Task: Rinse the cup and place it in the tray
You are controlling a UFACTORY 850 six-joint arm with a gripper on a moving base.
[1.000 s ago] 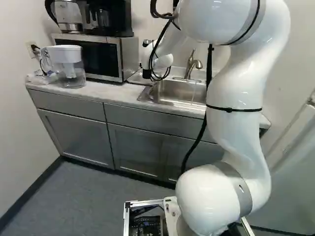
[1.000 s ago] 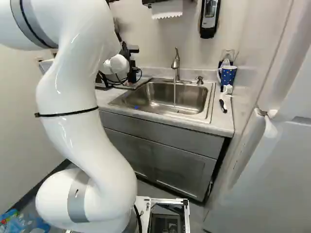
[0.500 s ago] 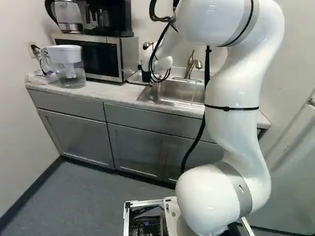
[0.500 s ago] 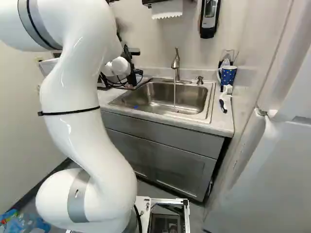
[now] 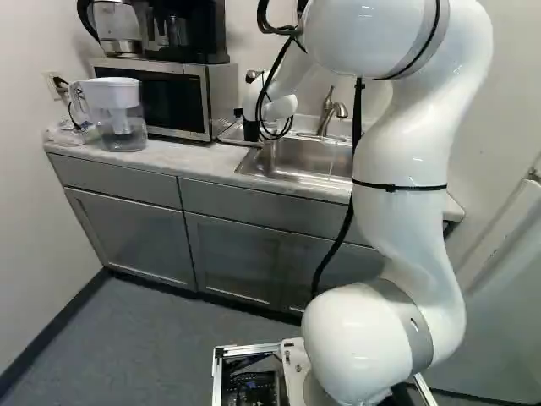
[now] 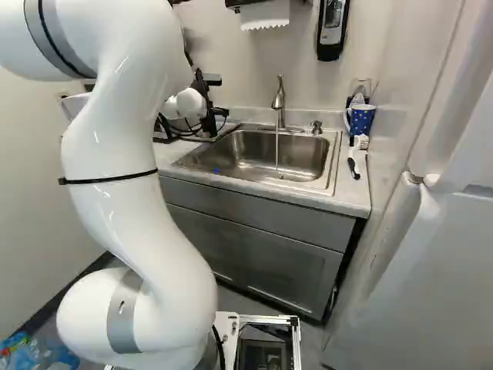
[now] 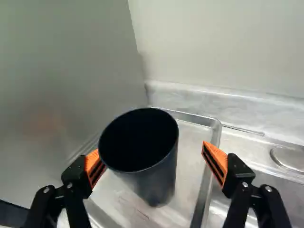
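Counter [image 6: 353,194] by the sink [image 6: 332,171]: tap [image 6: 279,100] was running. Cup [image 7: 156,183] stood upright in the tray [image 7: 191,159]. Gripper [image 7: 150,153] had fingers spread around it, not pinching. Placing looked done, rinse unconfirmed; retreat remained.

A kitchen corner, with sink [image 6: 262,158], faucet [image 6: 280,100] and microwave [image 5: 161,97].

No readable text anywhere.
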